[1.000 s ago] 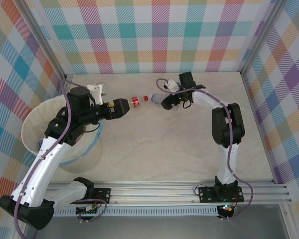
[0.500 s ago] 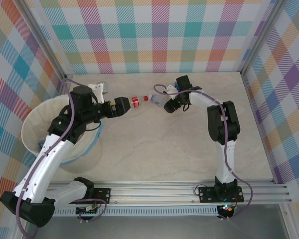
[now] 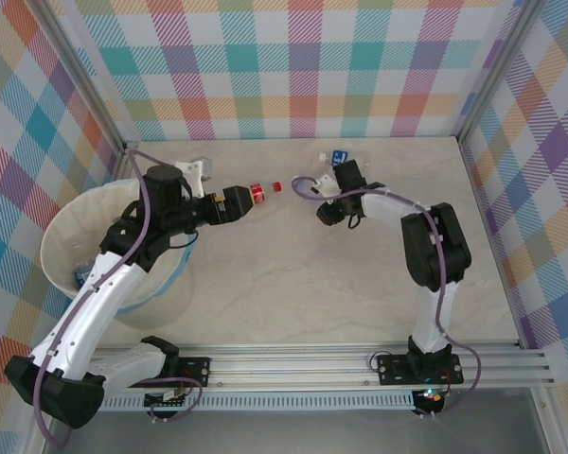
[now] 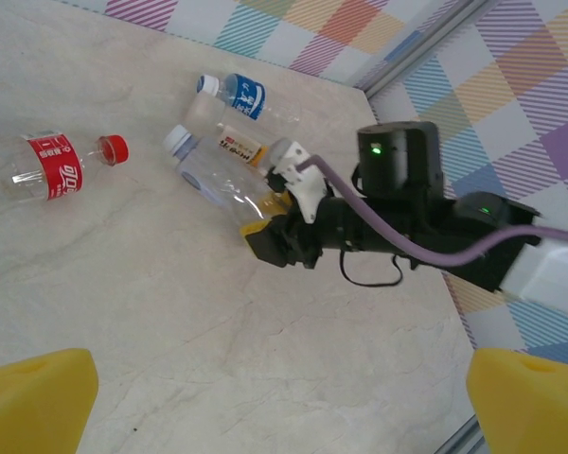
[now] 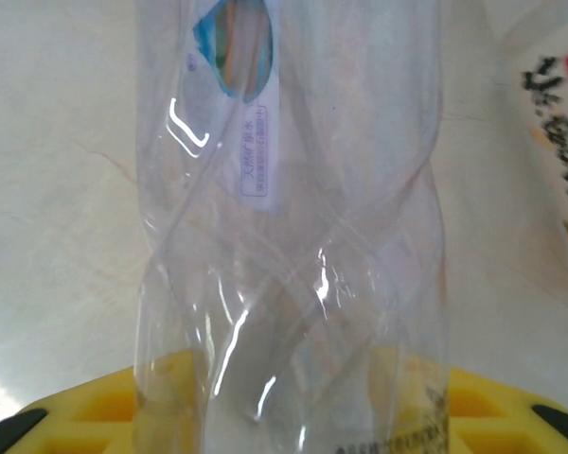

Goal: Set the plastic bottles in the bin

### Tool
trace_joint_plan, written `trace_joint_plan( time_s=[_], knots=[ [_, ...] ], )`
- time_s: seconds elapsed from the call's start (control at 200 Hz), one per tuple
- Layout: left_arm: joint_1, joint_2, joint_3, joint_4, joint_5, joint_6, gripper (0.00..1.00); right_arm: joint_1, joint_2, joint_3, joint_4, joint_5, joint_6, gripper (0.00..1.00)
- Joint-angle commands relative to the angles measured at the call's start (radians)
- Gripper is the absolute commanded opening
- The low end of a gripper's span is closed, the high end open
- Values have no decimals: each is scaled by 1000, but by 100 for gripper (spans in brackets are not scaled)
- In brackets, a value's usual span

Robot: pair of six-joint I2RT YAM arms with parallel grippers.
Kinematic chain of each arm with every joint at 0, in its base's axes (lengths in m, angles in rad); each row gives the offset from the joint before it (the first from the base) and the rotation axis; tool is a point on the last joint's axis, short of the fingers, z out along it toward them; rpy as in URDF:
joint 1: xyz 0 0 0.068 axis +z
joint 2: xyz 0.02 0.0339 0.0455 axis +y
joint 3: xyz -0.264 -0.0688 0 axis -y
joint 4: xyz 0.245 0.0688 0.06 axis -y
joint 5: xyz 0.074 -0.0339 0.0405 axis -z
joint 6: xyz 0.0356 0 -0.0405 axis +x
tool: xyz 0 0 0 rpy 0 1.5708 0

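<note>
Bottles on the table [image 4: 170, 312], counted in the left wrist view: four. One red-label bottle [image 4: 40, 170] with a red cap lies flat ahead of the left gripper [image 3: 238, 200], off toward the finger at the left of that view. In the top view it sits just beyond the fingertips, not between them. One blue-label bottle [image 4: 243, 96], one orange-label bottle [image 4: 239, 145] and one clear pale-capped bottle [image 4: 213, 178] are bunched together at the right gripper [image 4: 263, 218]. One bin [image 3: 55, 248], well behind the left jaws and under that arm's forearm. A small blue item shows inside it, too small to identify. Left jaws spread wide, nothing between them; the yellow fingers [image 4: 33, 397] sit at the two bottom corners of the wrist view. Right jaws clamped on the base end of the pale-capped bottle, its wall buckled between the yellow pads [image 5: 492, 416]. The orange-label bottle lies just beside the held one and the blue-label bottle lies beyond that, both ahead of the right jaws. Left arm [image 3: 95, 303]: rises from the near-left base, crosses over the bin, forearm about level, gripper aimed at the red-label bottle. Right arm [image 3: 434, 255]: upright from the near-right base, elbow high, forearm reaching far and left, wrist turned toward the bunched bottles.
</note>
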Motion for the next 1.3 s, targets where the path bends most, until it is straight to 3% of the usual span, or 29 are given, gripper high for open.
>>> trace_joint_plan(
  time_s=[0.0, 0.22, 0.46, 0.805, 0.86, 0.98, 1.175, 1.295],
  knots=[
    [-15, 14, -14, 57, 2, -30, 100, 18, -155, -91, 94, -2, 88, 36],
    [-16, 39, -37, 106, 2, -83, 100, 66, -435, -300, 201, -95, 259, 30],
    [-19, 90, -61, 308, 221, -181, 100, 91, -657, -427, 237, -385, 399, 31],
    [-47, 159, -67, 437, 218, -283, 99, 136, -718, -457, 292, -628, 472, 32],
    [-52, 172, -59, 438, 202, -288, 92, 152, -708, -447, 292, -637, 472, 32],
    [-55, 203, -7, 361, 169, -266, 66, 180, -677, -428, 300, -652, 469, 34],
    [-60, 218, 4, 359, 199, -266, 42, 207, -634, -405, 325, -668, 482, 35],
    [-65, 224, 4, 346, 216, -260, 11, 214, -613, -399, 364, -666, 509, 35]
  ],
)
